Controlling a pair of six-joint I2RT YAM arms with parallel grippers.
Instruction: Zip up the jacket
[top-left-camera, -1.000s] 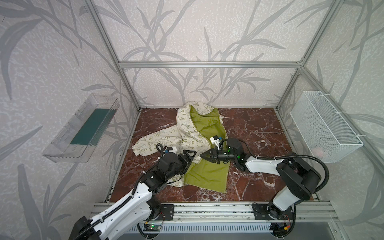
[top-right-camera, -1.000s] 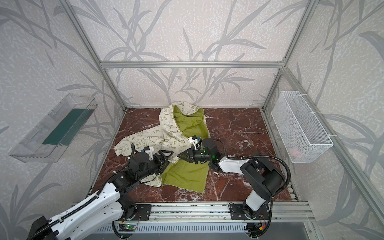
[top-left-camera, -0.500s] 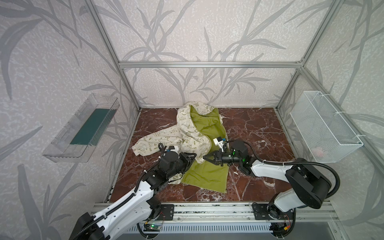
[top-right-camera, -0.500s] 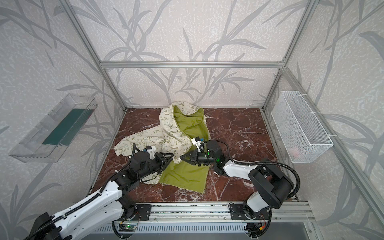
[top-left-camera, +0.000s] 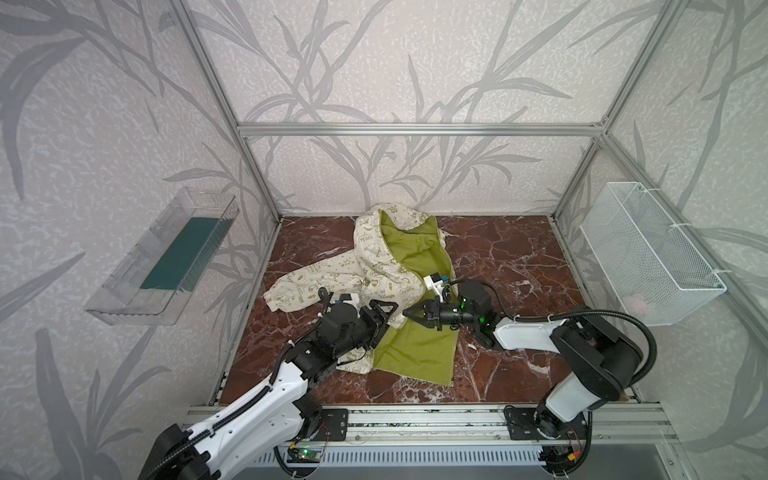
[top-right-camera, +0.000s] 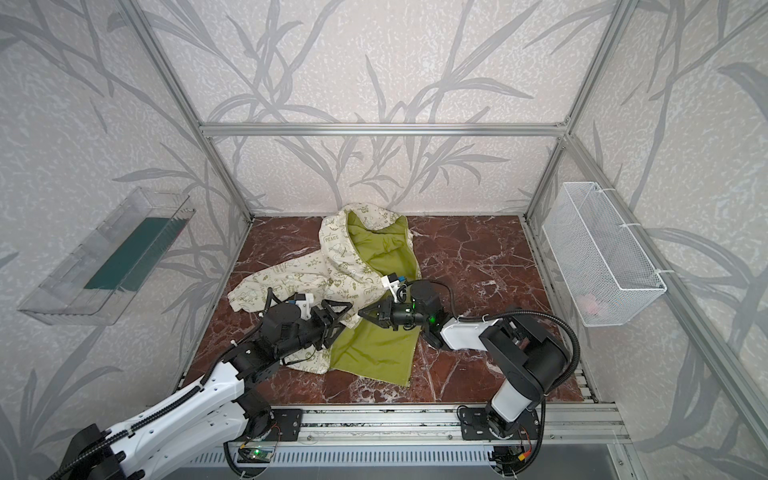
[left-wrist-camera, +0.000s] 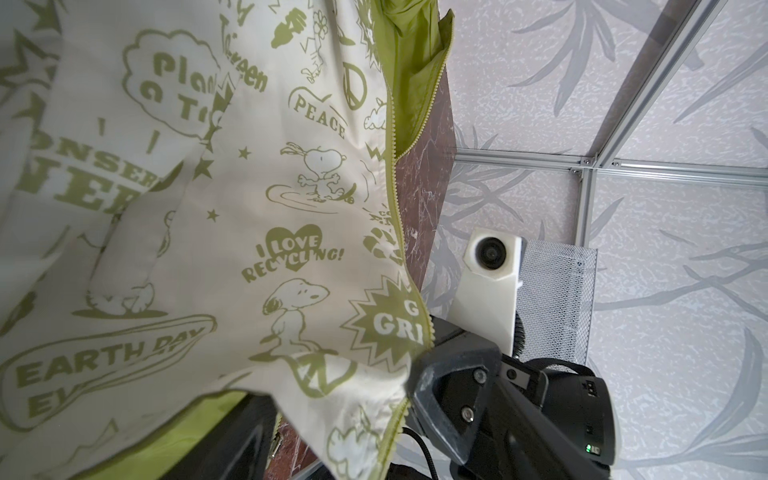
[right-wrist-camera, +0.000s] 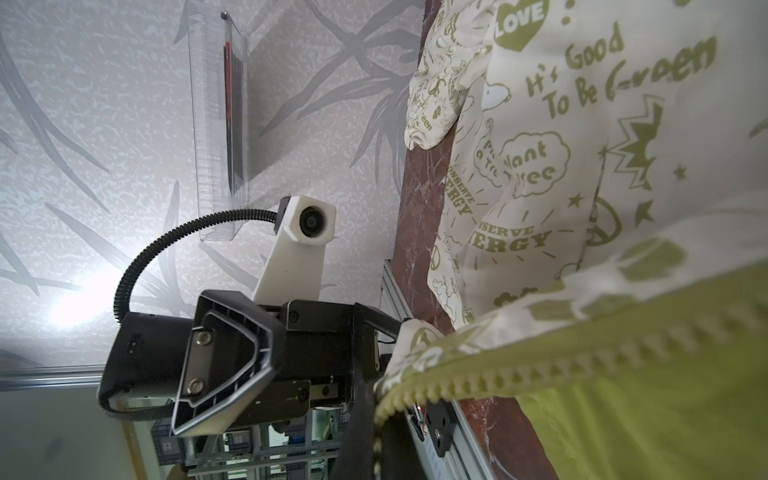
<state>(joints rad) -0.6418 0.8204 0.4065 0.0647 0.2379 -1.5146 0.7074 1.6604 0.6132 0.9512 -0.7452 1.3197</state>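
The jacket (top-left-camera: 374, 270) lies unzipped on the marble counter (top-left-camera: 519, 257). Its hood is near the middle of the back edge and its hem is toward the front edge, with one front thrown open to show the green lining.

The step in hand looks like gathering the two zipper halves at the hem. The right hand (top-left-camera: 409, 312) is closed on the printed front's zipper (left-wrist-camera: 395, 174) edge and holds it lifted. The left hand (top-left-camera: 388, 314) faces it just beside, spread wide, with cloth at its fingers but no grip.

Next, the left hand likely must catch the other zipper end and line it up; I cannot see the slider.

Leaf-patterned walls and a metal frame (top-left-camera: 415, 129) enclose the counter. A wire basket (top-left-camera: 648, 257) hangs beyond its right edge and a clear tray (top-left-camera: 166, 257) beyond its left.
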